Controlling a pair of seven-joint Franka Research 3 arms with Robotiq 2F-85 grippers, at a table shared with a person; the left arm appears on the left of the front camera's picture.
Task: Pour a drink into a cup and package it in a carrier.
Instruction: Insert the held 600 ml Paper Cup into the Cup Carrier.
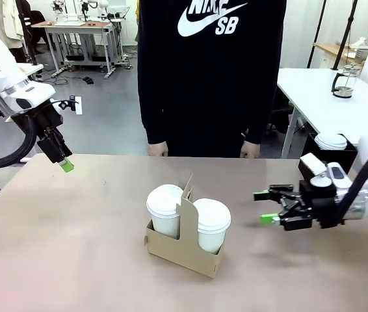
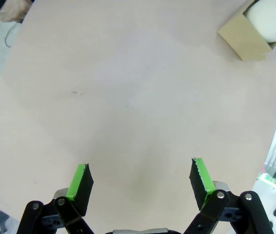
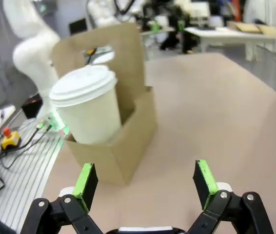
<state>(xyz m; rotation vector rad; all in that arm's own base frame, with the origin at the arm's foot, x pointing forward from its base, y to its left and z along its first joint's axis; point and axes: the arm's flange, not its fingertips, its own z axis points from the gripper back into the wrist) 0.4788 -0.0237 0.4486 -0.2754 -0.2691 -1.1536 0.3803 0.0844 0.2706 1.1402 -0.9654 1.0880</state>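
Observation:
The brown cardboard carrier point(image 1: 183, 248) stands mid-table with its handle panel upright. Two white lidded cups sit in its slots: one on the left point(image 1: 165, 208) and one on the right point(image 1: 211, 223). My right gripper point(image 1: 266, 206) hovers open just right of the carrier, pointing at it, with nothing between its fingers. The right wrist view has the near cup point(image 3: 90, 106) in the carrier point(image 3: 121, 146) ahead of the open right gripper point(image 3: 145, 180). My left gripper point(image 1: 65, 165) hangs above the table's far left edge. The left wrist view shows the left gripper point(image 2: 140, 180) open over bare tabletop, the carrier's corner point(image 2: 245, 35) at top right. The drink is hidden.
A person in a black top stands at the far edge, hands point(image 1: 158, 149) hanging by the table. A black box with white lids point(image 1: 330, 148) sits at the far right. A glass press jug point(image 1: 344, 81) stands on a white table behind.

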